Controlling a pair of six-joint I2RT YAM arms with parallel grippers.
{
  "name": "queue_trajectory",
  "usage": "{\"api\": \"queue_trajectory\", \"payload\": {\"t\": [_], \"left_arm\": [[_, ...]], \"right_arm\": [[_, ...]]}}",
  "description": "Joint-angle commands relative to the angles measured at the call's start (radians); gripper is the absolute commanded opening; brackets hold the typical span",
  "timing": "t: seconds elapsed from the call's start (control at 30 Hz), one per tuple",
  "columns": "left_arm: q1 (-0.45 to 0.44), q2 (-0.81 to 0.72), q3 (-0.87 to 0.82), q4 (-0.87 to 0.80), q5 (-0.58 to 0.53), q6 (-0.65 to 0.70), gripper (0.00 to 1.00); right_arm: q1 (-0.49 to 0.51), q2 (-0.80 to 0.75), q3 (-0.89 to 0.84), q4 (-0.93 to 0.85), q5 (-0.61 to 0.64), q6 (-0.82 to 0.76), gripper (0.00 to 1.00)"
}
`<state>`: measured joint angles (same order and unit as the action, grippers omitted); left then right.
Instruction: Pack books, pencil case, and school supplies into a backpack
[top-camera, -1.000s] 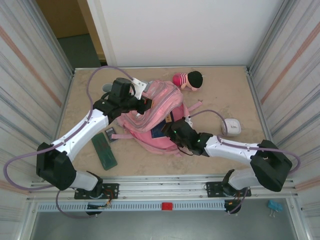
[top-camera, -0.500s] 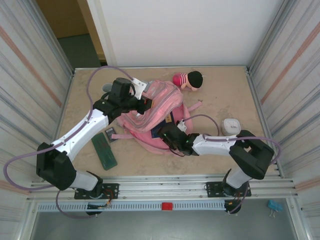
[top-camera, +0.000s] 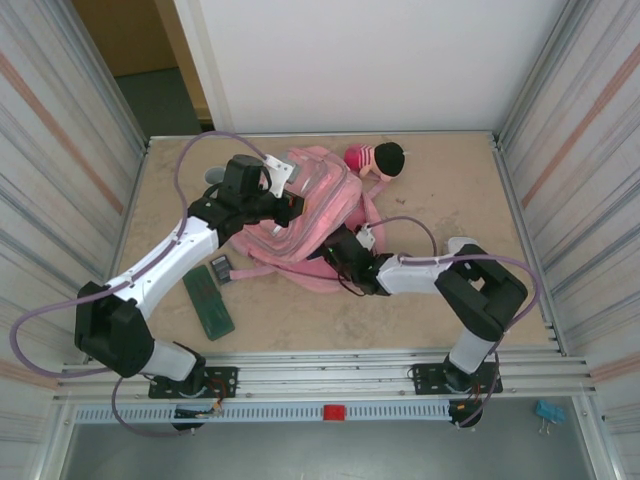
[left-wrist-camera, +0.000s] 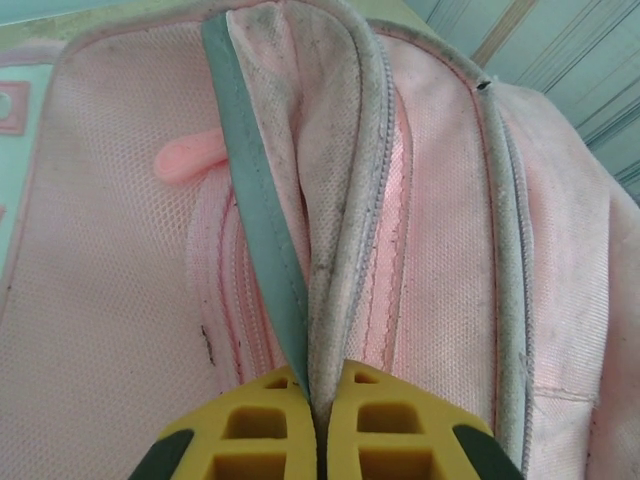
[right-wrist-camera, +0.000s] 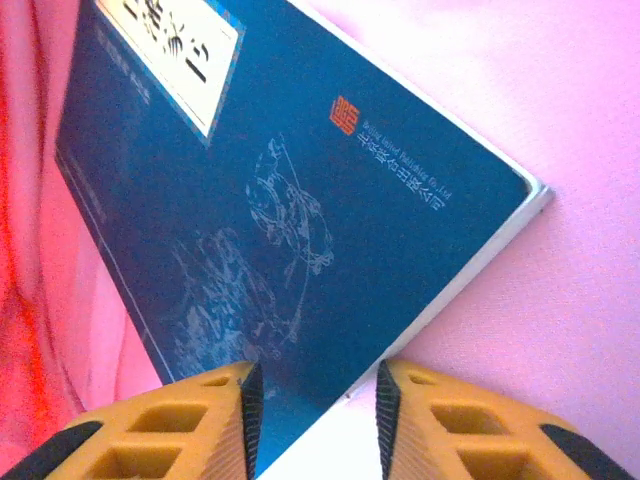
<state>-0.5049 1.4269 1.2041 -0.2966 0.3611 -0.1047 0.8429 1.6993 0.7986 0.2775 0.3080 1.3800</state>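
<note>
The pink backpack (top-camera: 312, 195) lies at the middle of the table, its mouth facing the right arm. My left gripper (top-camera: 296, 210) is shut on the backpack's top rim; in the left wrist view the yellow fingertips (left-wrist-camera: 270, 420) pinch the grey-edged fabric and teal strap of the backpack (left-wrist-camera: 120, 200), with my left gripper (left-wrist-camera: 320, 405) closed tight. My right gripper (top-camera: 336, 250) reaches into the mouth. Inside, the dark blue book (right-wrist-camera: 290, 190) with its white label lies on pink lining (right-wrist-camera: 530, 110). My right gripper (right-wrist-camera: 315, 405) stands open, the book's near edge between its fingers.
A pink-and-black plush doll (top-camera: 378, 160) lies behind the backpack. A flat green case (top-camera: 208, 300) and a small dark item (top-camera: 221, 268) lie left of it, near the left arm. Metal walls close in both sides.
The right arm has pushed left and deeper into the backpack, jaws narrowing. The backpack has shifted toward the back, and the book is now mostly hidden in the top view. The left gripper keeps its hold.
</note>
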Motion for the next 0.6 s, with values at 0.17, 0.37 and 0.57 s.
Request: {"api": "queue_trajectory", "payload": {"t": [0.17,0.37,0.57], "left_arm": [[-0.01,-0.016,0.016,0.057,-0.012,0.07,0.0],[-0.078,0.038,0.007,0.022,-0.101,0.148,0.0],[-0.202,0.16,-0.017,-0.007,-0.162,0.186,0.0]], "right_arm": [[0.021,-0.294,-0.181,0.076,0.034,-0.199,0.56],[0.05,-0.676,-0.292,-0.274,0.178,-0.326,0.62],[0.035,-1.024,-0.332,-0.471,0.18,-0.636,0.65]]}}
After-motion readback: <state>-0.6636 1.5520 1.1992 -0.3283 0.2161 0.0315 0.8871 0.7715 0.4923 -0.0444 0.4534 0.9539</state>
